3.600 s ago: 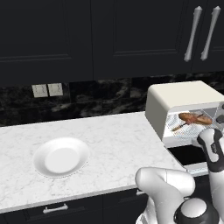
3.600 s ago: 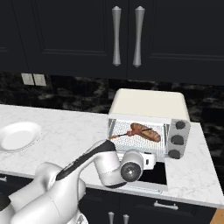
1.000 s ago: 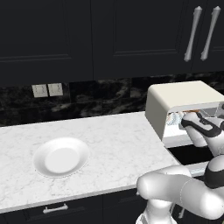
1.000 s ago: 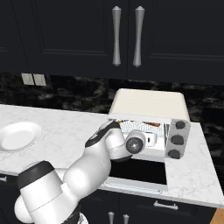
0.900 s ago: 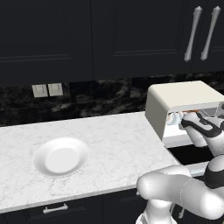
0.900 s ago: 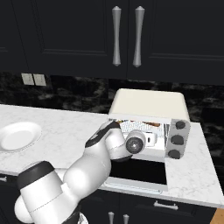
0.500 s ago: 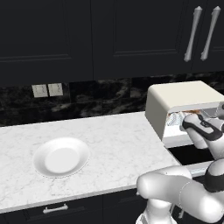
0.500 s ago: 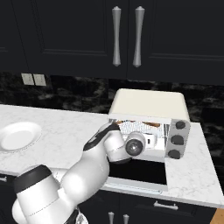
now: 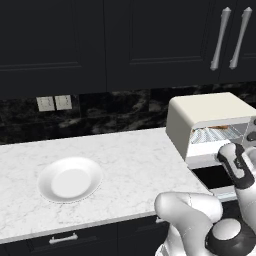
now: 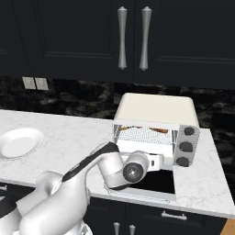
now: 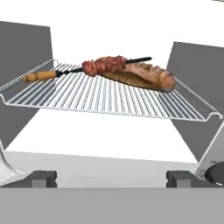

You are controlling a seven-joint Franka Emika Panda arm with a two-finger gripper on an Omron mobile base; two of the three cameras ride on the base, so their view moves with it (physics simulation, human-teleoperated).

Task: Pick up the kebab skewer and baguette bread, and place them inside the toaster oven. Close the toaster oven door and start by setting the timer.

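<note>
Wire rack [image 11: 109,98] holds skewer [image 11: 94,68] and baguette [image 11: 144,78] at 12 o'clock; our gripper [image 11: 111,178] gapes empty, facing the oven [image 10: 158,110].

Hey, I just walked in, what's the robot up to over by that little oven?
The white arm's gripper is at the mouth of the cream toaster oven, jaws open and holding nothing. The kebab skewer and the baguette bread already lie on the wire rack inside, the skewer resting partly across the loaf. The toaster oven door hangs open, flat over the counter edge, so closing it and setting the timer are not yet done. A white plate sits on the marble counter.
</note>
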